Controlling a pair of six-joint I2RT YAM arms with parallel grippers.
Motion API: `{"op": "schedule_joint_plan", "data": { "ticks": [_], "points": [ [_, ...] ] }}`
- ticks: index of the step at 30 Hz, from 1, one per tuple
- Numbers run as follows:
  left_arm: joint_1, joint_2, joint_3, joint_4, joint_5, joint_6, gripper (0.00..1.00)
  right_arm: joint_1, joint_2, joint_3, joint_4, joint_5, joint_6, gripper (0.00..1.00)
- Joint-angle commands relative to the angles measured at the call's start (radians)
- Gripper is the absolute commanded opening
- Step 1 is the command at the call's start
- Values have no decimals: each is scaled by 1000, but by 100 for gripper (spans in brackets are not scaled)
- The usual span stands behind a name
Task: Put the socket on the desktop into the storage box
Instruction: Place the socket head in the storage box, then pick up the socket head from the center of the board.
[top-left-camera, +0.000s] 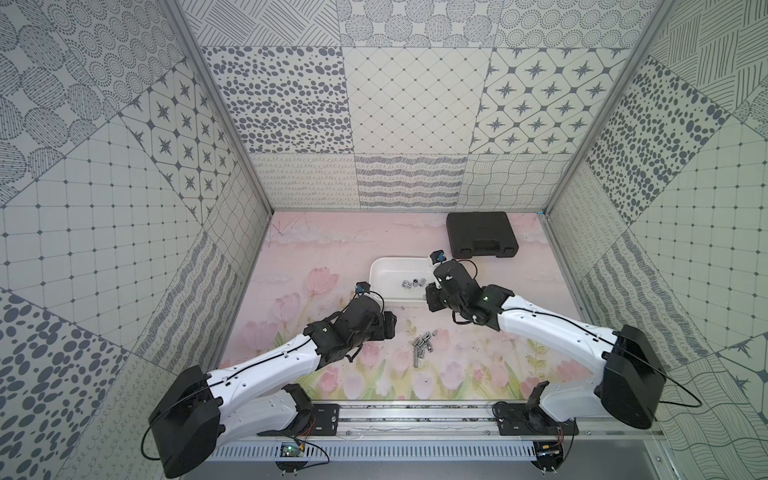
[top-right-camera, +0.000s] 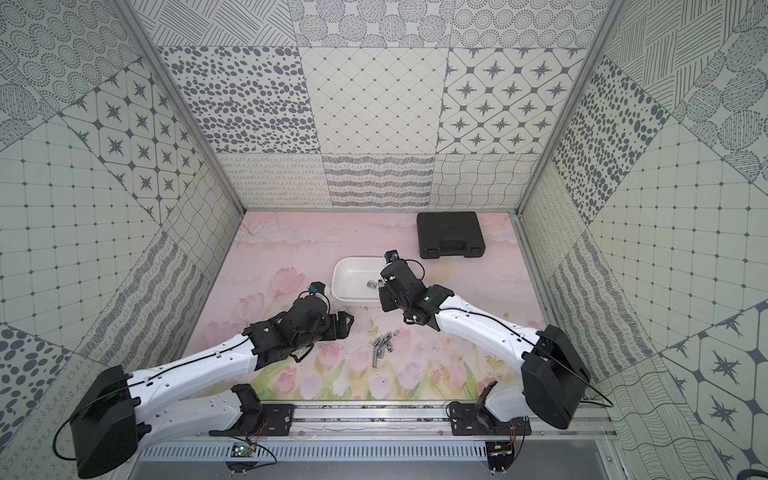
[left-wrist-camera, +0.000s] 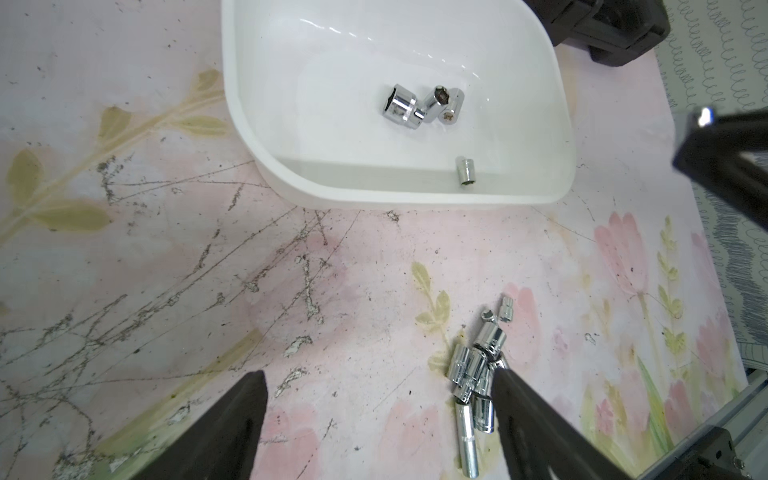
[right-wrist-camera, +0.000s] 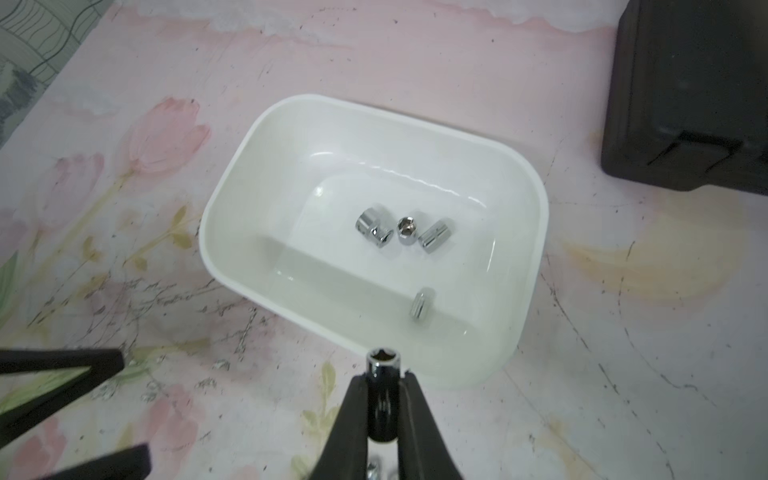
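In a top view the storage box (top-left-camera: 380, 270) sits at 12 o'clock from the loose sockets (top-left-camera: 424, 343) on the worktop (top-left-camera: 324, 257).

Left wrist: the left hand (left-wrist-camera: 376, 386) is open and empty, near those sockets.

Right wrist: the right hand (right-wrist-camera: 384, 374) grips one socket (right-wrist-camera: 383, 360) at the box's rim. Four boxed sockets (right-wrist-camera: 399, 230) lie inside.

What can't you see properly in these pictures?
Socket pile: in the left wrist view a finger of the left gripper covers part; too small to count in a top view.
Held socket: the arm covers it in both top views.
Black case: cut off by both wrist views' edges.
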Motion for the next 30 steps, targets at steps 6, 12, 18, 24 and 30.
{"op": "schedule_joint_plan", "data": {
  "ticks": [6, 12, 18, 24, 30],
  "points": [
    [-2, 2, 2, 11, 22, 6, 89, -84, 254, 147, 30, -92, -10, 12],
    [-2, -27, -9, 14, 19, 2, 89, -91, 238, 141, 15, -75, -12, 36],
    [-2, -31, -9, 12, 21, 1, 89, -87, 107, 62, -34, -106, -19, 44],
    [-1, -15, -6, 18, 33, 5, 89, 10, -174, -171, -45, -7, -14, 44],
    [-3, 10, -2, 25, 30, 9, 89, 78, -389, -430, 30, -10, 34, 54]
  ]
}}
